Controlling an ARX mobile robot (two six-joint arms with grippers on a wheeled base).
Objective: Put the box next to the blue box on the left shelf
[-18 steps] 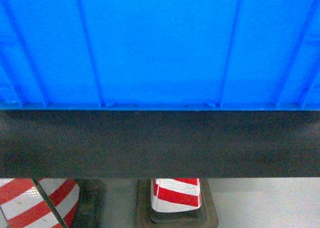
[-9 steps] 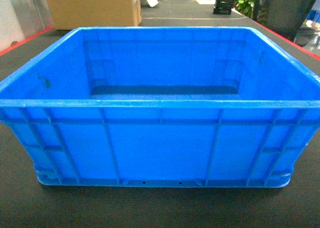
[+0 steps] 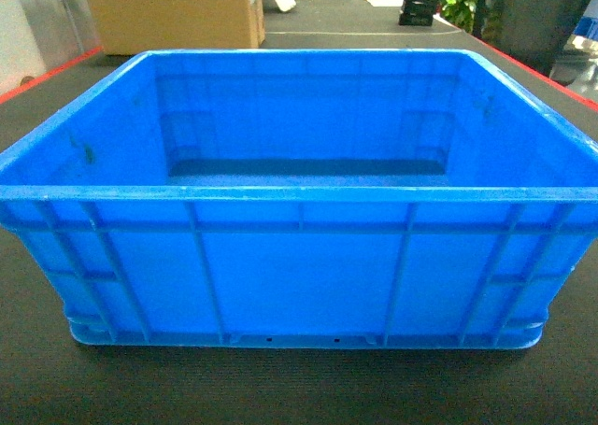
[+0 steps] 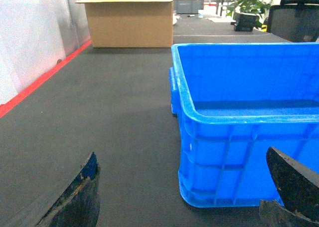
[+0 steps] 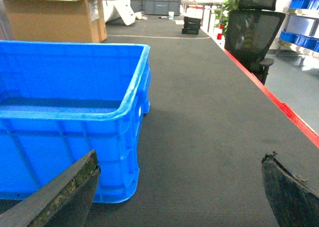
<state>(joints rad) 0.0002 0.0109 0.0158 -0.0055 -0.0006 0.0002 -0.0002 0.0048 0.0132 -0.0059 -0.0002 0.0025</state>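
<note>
The box, a large bright blue ribbed crate, stands empty on the dark mat table, filling the head view. My left gripper is open just before the box's near left corner, one dark finger out to the left and the other in front of the near wall. My right gripper is open at the near right corner of the box, touching nothing. Neither gripper shows in the head view. The left shelf and the other blue box are out of view.
A cardboard carton stands at the table's far left behind the crate. Red edging runs along the right side of the table, and a red strip runs along the left. A black office chair sits beyond the right edge.
One second ago the head view showed only the crate's lower wall, the table edge and striped cones below. It has since risen to look over the crate, and has held still since.
</note>
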